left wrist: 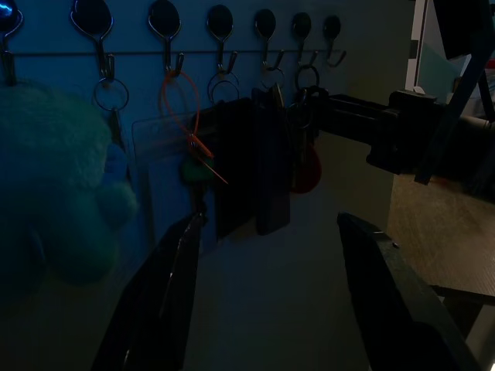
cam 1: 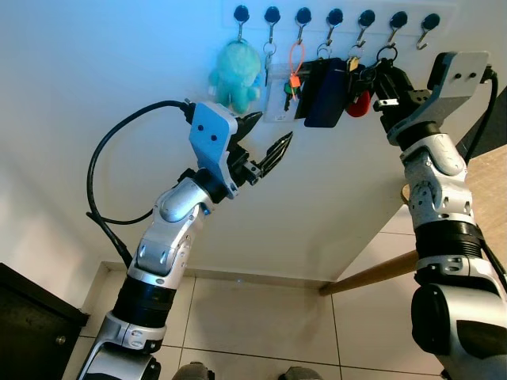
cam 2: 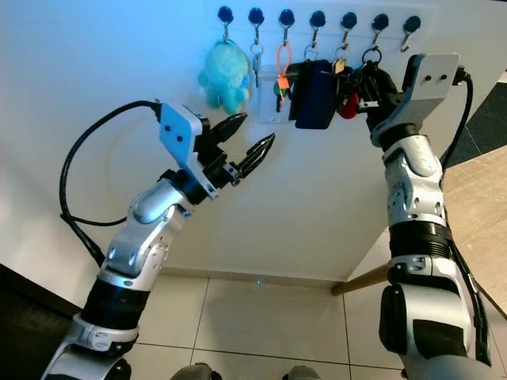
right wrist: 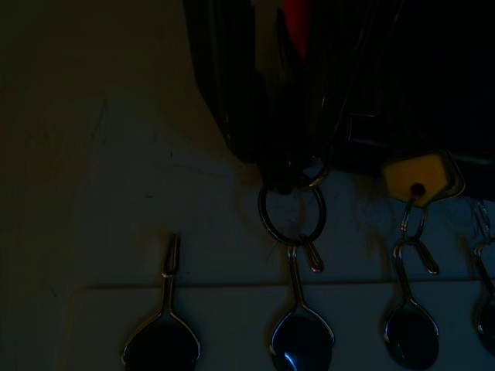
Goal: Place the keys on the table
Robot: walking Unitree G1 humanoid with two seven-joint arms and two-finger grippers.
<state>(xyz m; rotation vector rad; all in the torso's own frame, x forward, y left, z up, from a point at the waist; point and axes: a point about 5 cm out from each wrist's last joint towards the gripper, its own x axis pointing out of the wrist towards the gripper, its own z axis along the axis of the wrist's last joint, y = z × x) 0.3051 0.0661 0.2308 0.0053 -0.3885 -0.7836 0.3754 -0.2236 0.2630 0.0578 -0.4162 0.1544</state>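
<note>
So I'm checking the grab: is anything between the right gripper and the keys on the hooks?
Nothing visible. The right gripper is already up at the keys hanging from the hooks, beside the dark pouch. The left gripper hangs apart, open.

Black hooks (cam 1: 303, 15) on a white wall (cam 1: 95, 71) hold a teal plush toy (cam 1: 236, 73), an orange loop (cam 1: 296, 57), a navy pouch (cam 1: 326, 93) and a red tag (cam 1: 359, 105).
</note>
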